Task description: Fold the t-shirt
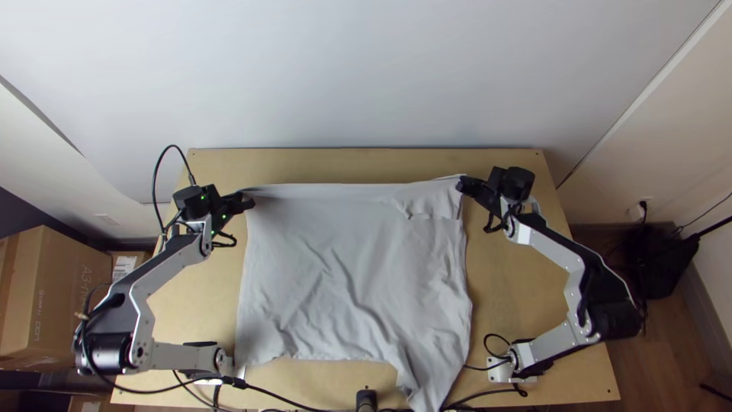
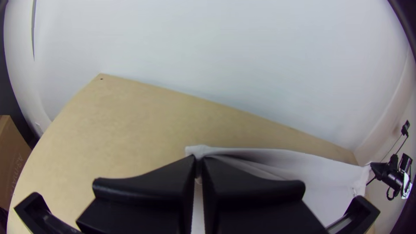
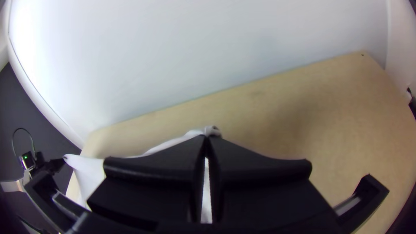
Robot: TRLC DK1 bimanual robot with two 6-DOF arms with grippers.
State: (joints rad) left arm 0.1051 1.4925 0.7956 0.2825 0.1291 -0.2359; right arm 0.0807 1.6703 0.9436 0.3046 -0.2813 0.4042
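Observation:
The white t-shirt hangs between the two grippers, its upper edge drawn nearly straight, its lower part rippled with one corner trailing over the table's near edge. My left gripper is shut on its upper left corner; in the left wrist view the left gripper pinches the t-shirt with a bit of cloth beyond the fingertips. My right gripper is shut on the upper right corner; in the right wrist view the right gripper has a small roll of the t-shirt at its tips.
The light wooden table shows beyond the cloth and at both sides. Cables run along its near edge by a small black device. A wall rises behind; a cardboard box stands off the left side.

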